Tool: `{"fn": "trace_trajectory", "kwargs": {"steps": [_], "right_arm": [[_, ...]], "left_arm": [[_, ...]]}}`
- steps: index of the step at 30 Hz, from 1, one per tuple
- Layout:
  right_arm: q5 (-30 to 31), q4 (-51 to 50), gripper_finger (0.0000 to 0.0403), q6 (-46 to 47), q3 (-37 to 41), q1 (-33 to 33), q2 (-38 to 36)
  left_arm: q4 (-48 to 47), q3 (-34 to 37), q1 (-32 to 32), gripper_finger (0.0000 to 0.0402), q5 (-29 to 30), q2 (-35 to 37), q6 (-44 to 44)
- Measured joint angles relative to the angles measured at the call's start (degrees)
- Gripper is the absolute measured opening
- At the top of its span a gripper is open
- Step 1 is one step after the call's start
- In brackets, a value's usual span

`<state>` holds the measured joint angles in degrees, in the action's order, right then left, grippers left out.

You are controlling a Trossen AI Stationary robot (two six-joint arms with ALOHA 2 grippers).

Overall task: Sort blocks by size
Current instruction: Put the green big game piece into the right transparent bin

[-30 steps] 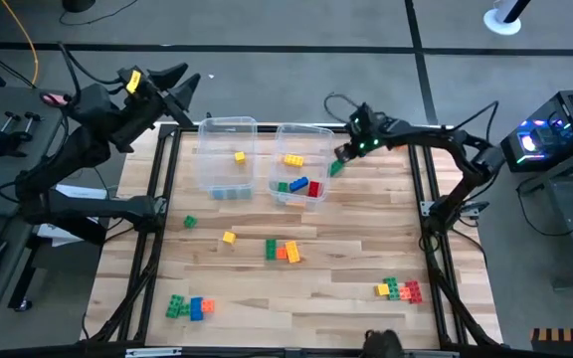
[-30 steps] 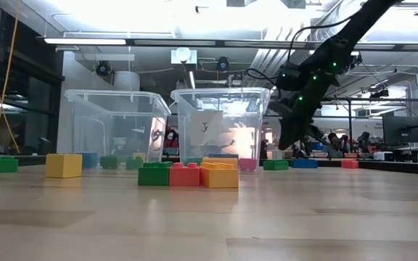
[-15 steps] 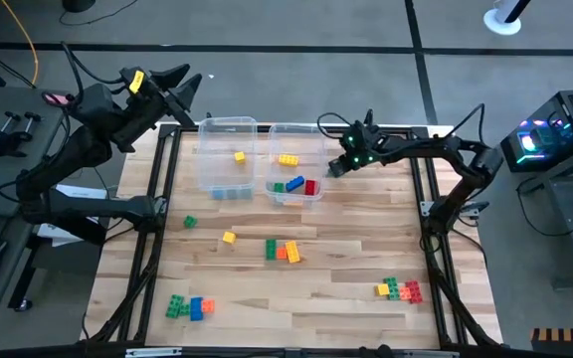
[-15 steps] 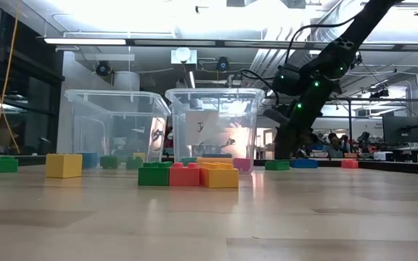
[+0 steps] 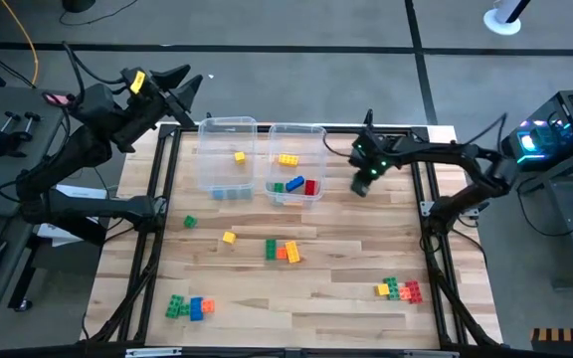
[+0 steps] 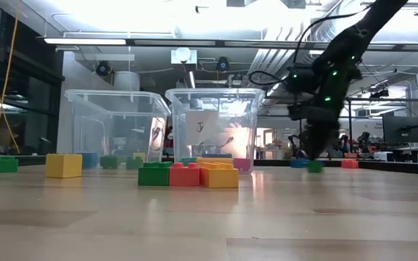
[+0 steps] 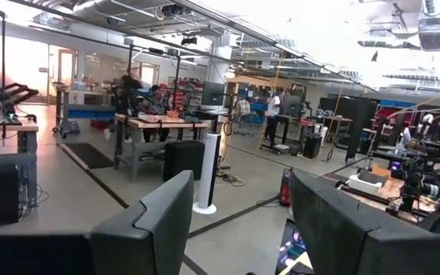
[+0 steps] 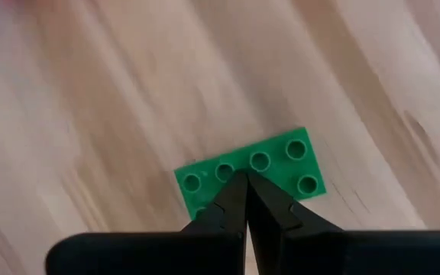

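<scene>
A flat green block (image 8: 281, 164), studs up, lies on the wood to the right of the right clear bin (image 5: 296, 167). It shows low under the arm in the low view (image 6: 314, 167). My right gripper (image 8: 244, 177) points steeply down onto it, shut. My left gripper (image 7: 243, 221) is open and holds nothing. It hangs raised over the table's far left corner (image 5: 182, 80), facing the room. More blocks lie in both bins and loose on the table, among them a green-orange-yellow row (image 5: 283, 251). My right gripper's shut fingertips stand on the green block's studded top (image 8: 239, 169), between two studs of the row along one long edge, about mid-length. They come from above, pointing steeply down. The block lies flat at table level. Whether they pinch any part of it, I cannot tell.
The left clear bin (image 5: 227, 164) holds a yellow and a blue block. Loose on the table are a green (image 5: 189, 222) and a yellow block (image 5: 228, 237), a cluster near the front left (image 5: 189, 307) and another at the front right (image 5: 398, 289). Bare wood lies between them.
My right gripper has swung from the right bin's far right corner toward the table's right and near edges, rolling its wrist, fingers kept shut. The green block has slid along the table with it. The right bin has shifted a little toward the left.
</scene>
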<state>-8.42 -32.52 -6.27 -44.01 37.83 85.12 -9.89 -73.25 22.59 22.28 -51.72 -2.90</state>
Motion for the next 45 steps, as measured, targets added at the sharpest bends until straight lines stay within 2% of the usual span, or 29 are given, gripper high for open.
{"fn": "trace_trajectory", "kwargs": {"steps": [4,9,12,17,21,27,32,37,45], "right_arm": [[4.14,-7.22,0.0,-10.19,0.0,0.01,-3.09],[5.22,-10.76,0.0,-7.7,-1.5,0.01,-6.1],[5.23,-12.29,0.0,-0.4,-4.84,0.01,-9.25],[6.28,-9.07,0.0006,25.74,-6.82,-0.09,-13.28],[7.82,-10.89,0.0049,33.15,-6.73,-1.78,-12.47],[11.88,-7.87,0.0172,48.46,-5.34,-5.17,-9.38],[17.12,-11.17,0.0262,57.08,-4.79,-7.85,-4.93],[20.6,-12.22,0.0285,66.04,-4.79,-10.54,-0.9],[21.3,-9.44,0.0287,66.43,-4.81,-12.5,6.96]], "left_arm": [[0.04,0.0,0.0,0.0202,0.0,-0.27,0.06],[0.0,0.0,-0.02,0.0202,0.0,-0.59,0.13],[0.06,0.0,-0.02,0.0202,0.0,-0.55,0.13],[-0.62,0.0,-0.02,0.0202,-0.02,-0.55,0.13],[-2.31,0.0,-0.02,0.0202,0.0,-0.55,0.13],[-3.58,0.0,-0.02,0.0202,-0.02,-0.55,0.13],[-3.96,0.0,-0.02,0.0202,-0.02,-0.55,0.13],[-3.69,0.0,0.04,0.0202,-0.04,-0.55,0.5],[-3.56,0.0,0.04,0.0202,-0.04,-0.55,0.52]]}}
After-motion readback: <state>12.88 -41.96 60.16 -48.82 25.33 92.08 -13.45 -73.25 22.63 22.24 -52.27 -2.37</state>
